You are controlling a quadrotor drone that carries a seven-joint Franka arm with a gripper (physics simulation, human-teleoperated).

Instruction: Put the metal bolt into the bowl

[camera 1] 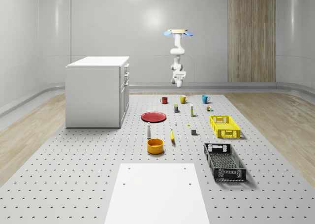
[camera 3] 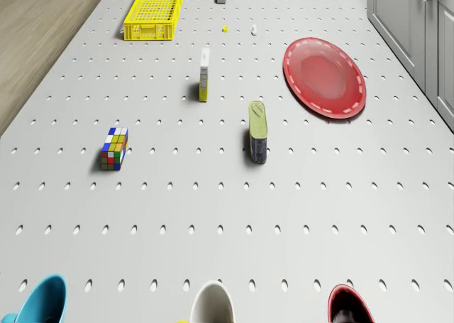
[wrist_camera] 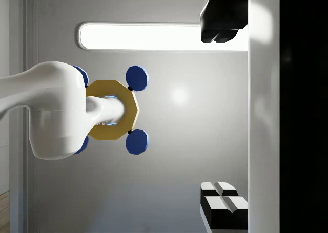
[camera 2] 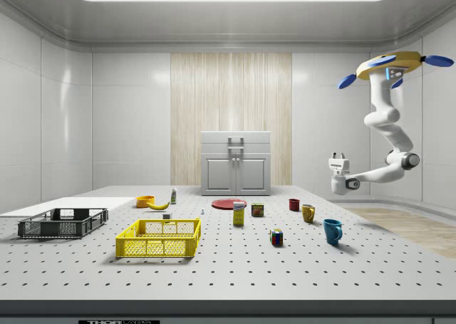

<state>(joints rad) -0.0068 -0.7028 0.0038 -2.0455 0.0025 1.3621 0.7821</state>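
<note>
**A:** Where is the bolt that you're after?

**B:** Your bolt is most likely the tiny pale piece (camera 1: pixel 175 123) lying loose on the counter (camera 1: pixel 74 175), just off the rim of the red plate (camera 1: pixel 154 116). It is too small to be sure of. Nothing touches it, so you can come straight down on it.

**A:** And the bowl?

**B:** The orange bowl (camera 1: pixel 155 145) stands with its mouth up, a little nearer the whole-scene camera than the bolt. A small bottle (camera 1: pixel 148 131) and a banana (camera 1: pixel 172 135) lie between the two. You'd have a short carry, but you'd want to lift over those.

**A:** How is the robot set?

**B:** Your drone (camera 2: pixel 399 64) hovers high at the far end of the counter, about over the row of three mugs (camera 1: pixel 183 99) and well apart from the bolt. The arm (camera 2: pixel 388 121) is folded beneath it with the wrist turned upward, so the wrist camera looks up at the rotors. That reads as a tucked flying pose, not a reach.

**A:** The jaws?

**B:** They are spread wide with nothing between them. I'd judge you've yet to start: you need to bring the drone over the bolt and swing the wrist down
</note>
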